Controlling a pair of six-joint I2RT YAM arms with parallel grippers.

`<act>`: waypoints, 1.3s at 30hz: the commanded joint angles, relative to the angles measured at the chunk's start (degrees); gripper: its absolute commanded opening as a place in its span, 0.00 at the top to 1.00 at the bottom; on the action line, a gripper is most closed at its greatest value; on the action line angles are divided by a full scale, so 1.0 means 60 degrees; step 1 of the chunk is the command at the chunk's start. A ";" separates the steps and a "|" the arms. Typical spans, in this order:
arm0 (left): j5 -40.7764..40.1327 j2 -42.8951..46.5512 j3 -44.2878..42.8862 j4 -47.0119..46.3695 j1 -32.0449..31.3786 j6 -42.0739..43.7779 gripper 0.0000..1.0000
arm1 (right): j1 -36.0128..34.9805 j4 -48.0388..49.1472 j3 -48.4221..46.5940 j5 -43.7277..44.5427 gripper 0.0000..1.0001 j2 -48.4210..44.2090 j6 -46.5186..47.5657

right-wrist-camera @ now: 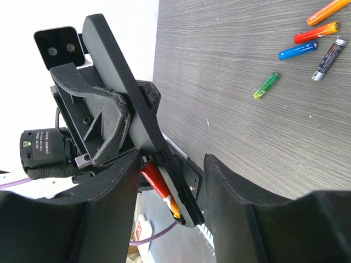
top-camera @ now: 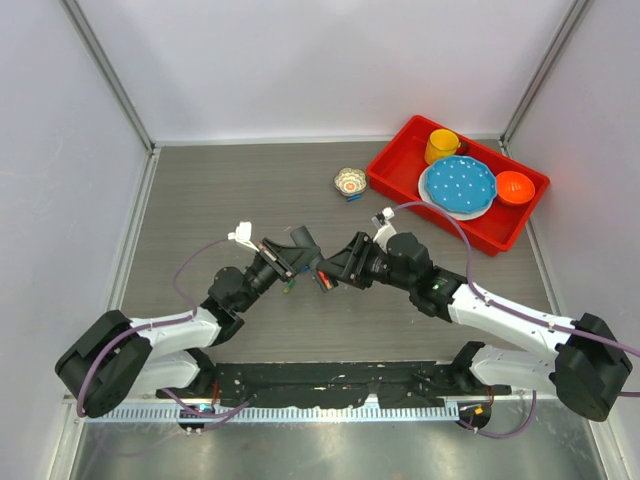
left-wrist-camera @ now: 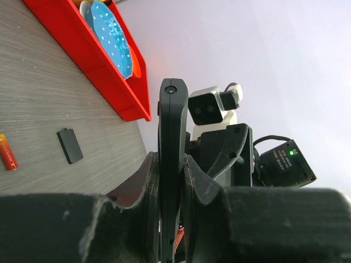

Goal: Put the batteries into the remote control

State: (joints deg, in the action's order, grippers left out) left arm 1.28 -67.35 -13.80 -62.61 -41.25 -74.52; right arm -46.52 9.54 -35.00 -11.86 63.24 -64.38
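Observation:
My left gripper (top-camera: 293, 257) (left-wrist-camera: 173, 164) is shut on the remote control (left-wrist-camera: 173, 120), a slim black bar held off the table. In the right wrist view the remote (right-wrist-camera: 118, 71) runs between the fingers of my right gripper (right-wrist-camera: 170, 164) (top-camera: 335, 272), which is open around its lower end. A red and orange battery (right-wrist-camera: 159, 189) lies in the remote's recess. Loose batteries lie on the table: orange (right-wrist-camera: 329, 10), red (right-wrist-camera: 317, 33), blue (right-wrist-camera: 298, 50), grey (right-wrist-camera: 329, 55) and green (right-wrist-camera: 267, 85). Another red battery (left-wrist-camera: 8, 152) lies on the table in the left wrist view.
A small flat black cover (left-wrist-camera: 70, 146) lies on the table. A red tray (top-camera: 400, 180) at the back right holds a yellow cup (top-camera: 441, 146), a blue plate (top-camera: 458, 186) and an orange bowl (top-camera: 514, 186). A small patterned bowl (top-camera: 349, 181) stands beside it.

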 commanded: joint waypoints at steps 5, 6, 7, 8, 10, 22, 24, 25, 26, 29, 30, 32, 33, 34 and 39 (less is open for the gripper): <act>-0.0550 0.0298 -0.0644 -0.1196 0.0006 -0.0163 1.00 | -0.0054 -0.0550 0.0312 -0.0324 0.54 0.0109 0.0183; -0.0550 0.0298 -0.0658 -0.1196 -0.0009 -0.0163 1.00 | -0.0054 -0.0550 0.0312 -0.0324 0.55 0.0123 0.0198; -0.0550 0.0298 -0.0673 -0.1196 -0.0009 -0.0177 1.00 | -0.0054 -0.0536 0.0312 -0.0338 0.56 0.0153 0.0183; -0.0550 0.0298 -0.0688 -0.1196 0.0006 -0.0177 1.00 | -0.0054 -0.0535 0.0312 -0.0338 0.57 0.0153 0.0198; -0.0565 0.0298 -0.0717 -0.1167 0.0006 -0.0177 1.00 | -0.0054 -0.0521 0.0326 -0.0338 0.59 0.0167 0.0198; -0.0609 0.0268 -0.0747 -0.1079 -0.0097 -0.0397 1.00 | -0.0054 -0.0608 0.0209 -0.0265 0.65 0.0563 0.0417; -0.0609 0.0239 -0.0732 -0.1093 -0.0111 -0.0499 1.00 | -0.0054 -0.0754 0.0136 -0.0192 0.65 0.0607 0.0534; -0.0609 0.0239 -0.0732 -0.1079 -0.0111 -0.0529 1.00 | -0.0039 -0.0799 0.0092 -0.0177 0.65 0.0607 0.0622; -0.0609 0.0196 -0.0732 -0.1079 -0.0111 -0.0558 1.00 | -0.0068 -0.0828 0.0077 -0.0163 0.65 0.0621 0.0666; -0.0594 0.0166 -0.0746 -0.1079 -0.0126 -0.0617 1.00 | -0.0054 -0.0916 0.0033 -0.0104 0.65 0.0680 0.0798; -0.0594 0.0137 -0.0761 -0.1093 -0.0126 -0.0660 1.00 | -0.0054 -0.0945 0.0033 -0.0089 0.65 0.0666 0.0813; -0.0579 0.0107 -0.0790 -0.1093 -0.0126 -0.0675 1.00 | -0.0068 -0.0960 0.0019 -0.0075 0.65 0.0695 0.0900; -0.0579 0.0107 -0.0776 -0.1093 -0.0126 -0.0675 1.00 | -0.0069 -0.0975 0.0019 -0.0060 0.65 0.0695 0.0930; -0.0579 0.0078 -0.0790 -0.1093 -0.0126 -0.0705 1.00 | -0.0069 -0.1004 0.0004 -0.0060 0.65 0.0709 0.0959; -0.0565 -0.0068 -0.0849 -0.1123 -0.0199 -0.0749 1.00 | -0.0127 -0.1062 -0.0025 -0.0075 0.68 0.0812 0.1178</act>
State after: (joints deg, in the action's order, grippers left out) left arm -0.69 -68.10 -14.13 -59.05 -41.89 -77.67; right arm -46.50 12.53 -35.16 -12.99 65.67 -60.97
